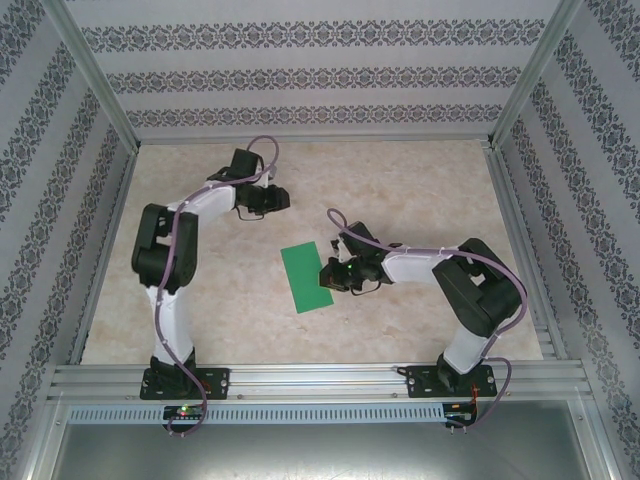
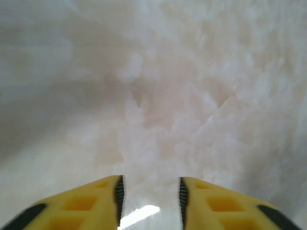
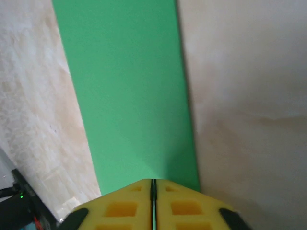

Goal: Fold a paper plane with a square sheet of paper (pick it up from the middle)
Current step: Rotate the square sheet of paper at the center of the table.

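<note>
The square sheet of paper (image 1: 306, 278) lies flat in the middle of the table as a narrow bright green rectangle. My right gripper (image 1: 328, 272) is at its right long edge. In the right wrist view the paper (image 3: 127, 96) runs away from the yellow fingertips, and the right gripper (image 3: 153, 181) is shut with its tips over the paper's near end; only a hairline slit shows between the jaws. My left gripper (image 1: 282, 198) hovers over bare table behind the paper. The left wrist view has the left gripper (image 2: 149, 184) open, with nothing between its fingers.
The pale marbled tabletop (image 1: 420, 180) is ringed by a metal frame (image 1: 300, 378) and patterned walls (image 1: 300, 80). The right arm's cable (image 1: 345, 232) loops just right of the paper.
</note>
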